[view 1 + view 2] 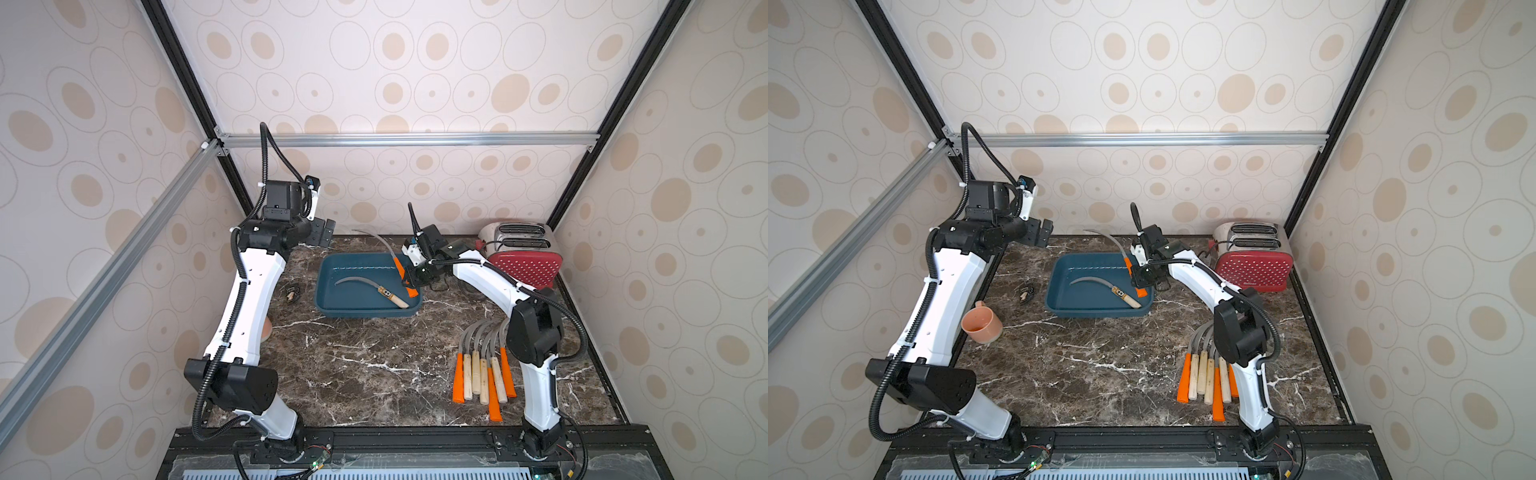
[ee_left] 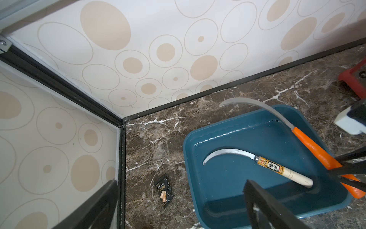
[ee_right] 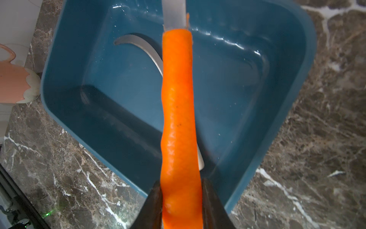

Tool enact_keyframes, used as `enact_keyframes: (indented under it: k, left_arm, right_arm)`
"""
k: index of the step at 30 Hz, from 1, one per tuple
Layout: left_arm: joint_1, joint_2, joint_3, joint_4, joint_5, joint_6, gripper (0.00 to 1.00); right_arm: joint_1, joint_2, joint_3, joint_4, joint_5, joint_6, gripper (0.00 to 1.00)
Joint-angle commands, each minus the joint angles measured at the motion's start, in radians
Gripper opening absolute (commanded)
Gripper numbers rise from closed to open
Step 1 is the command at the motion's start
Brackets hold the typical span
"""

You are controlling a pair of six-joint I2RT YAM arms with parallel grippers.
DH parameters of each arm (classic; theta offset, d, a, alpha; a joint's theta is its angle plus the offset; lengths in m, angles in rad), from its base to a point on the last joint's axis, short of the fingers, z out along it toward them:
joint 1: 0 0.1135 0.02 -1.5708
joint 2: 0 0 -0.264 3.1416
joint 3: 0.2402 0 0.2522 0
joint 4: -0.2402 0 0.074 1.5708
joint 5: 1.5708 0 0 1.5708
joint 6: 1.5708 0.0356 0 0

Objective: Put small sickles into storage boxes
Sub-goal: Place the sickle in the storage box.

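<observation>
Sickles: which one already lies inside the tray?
The pale wood-handled sickle, flat on the teal tray floor. The right gripper holds the orange-handled one; the others lie bunched on the table.

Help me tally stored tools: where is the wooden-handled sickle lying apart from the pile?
In both top views the wooden-handled sickle lies inside the teal tray, handle toward the robot's right, close to the orange-handled sickle held in the right gripper.

Cream wallpaper [image 1: 457,62] with beige ovals fills the upper frame, a silver rail [image 1: 407,139] crosses mid-frame, dark brown white-veined marble tabletop [image 1: 374,365] lower centre.
</observation>
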State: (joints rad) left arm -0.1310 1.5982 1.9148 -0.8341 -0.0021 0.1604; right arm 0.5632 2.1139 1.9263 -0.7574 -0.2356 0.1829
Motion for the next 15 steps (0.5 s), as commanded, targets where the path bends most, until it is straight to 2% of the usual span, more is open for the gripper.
enact_keyframes:
  k: [1,8,15]
  left_arm:
    - [0.002,-0.040,0.017,-0.026,-0.004,0.002,0.99]
    - [0.007,-0.066,-0.015,-0.013,-0.010,0.022,0.99]
    - [0.007,-0.077,-0.030,-0.010,0.002,0.018,0.99]
  right_arm:
    - [0.023,0.056,0.078,-0.070,0.010,-0.080,0.00]
    - [0.055,0.160,0.210,-0.154,0.083,-0.146,0.00]
    - [0.074,0.218,0.278,-0.201,0.151,-0.188,0.00]
